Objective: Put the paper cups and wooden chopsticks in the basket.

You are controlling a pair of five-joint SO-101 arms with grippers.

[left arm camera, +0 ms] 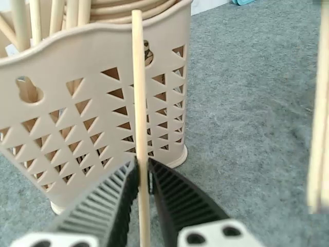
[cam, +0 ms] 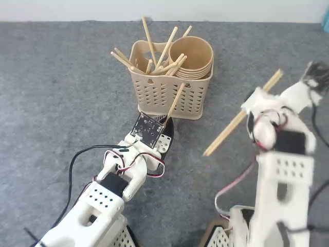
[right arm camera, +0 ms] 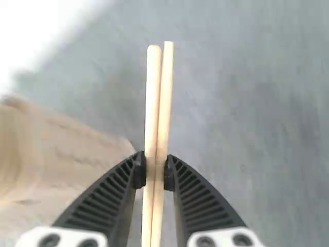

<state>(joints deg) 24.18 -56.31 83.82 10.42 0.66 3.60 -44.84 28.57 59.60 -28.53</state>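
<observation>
The beige basket (cam: 169, 90) stands at the back middle of the grey table. It holds stacked paper cups (cam: 191, 54) and several wooden chopsticks (cam: 154, 56). My left gripper (cam: 167, 121) is just in front of the basket, shut on a single chopstick (cam: 176, 102) that leans up against the basket's front wall. From the left wrist, that chopstick (left arm camera: 138, 92) rises between the shut fingers (left arm camera: 143, 167) before the basket (left arm camera: 87, 128). My right gripper (cam: 250, 111) hovers to the basket's right, shut on a pair of chopsticks (cam: 240, 116), also seen as the pair (right arm camera: 158, 98) between its fingers (right arm camera: 154, 169).
Grey carpet-like cloth (cam: 61, 92) covers the table, with open room left of the basket and between the arms. Cables (cam: 82, 154) trail beside the left arm. The right arm's chopsticks (left arm camera: 318, 128) show beside the basket in the left wrist view.
</observation>
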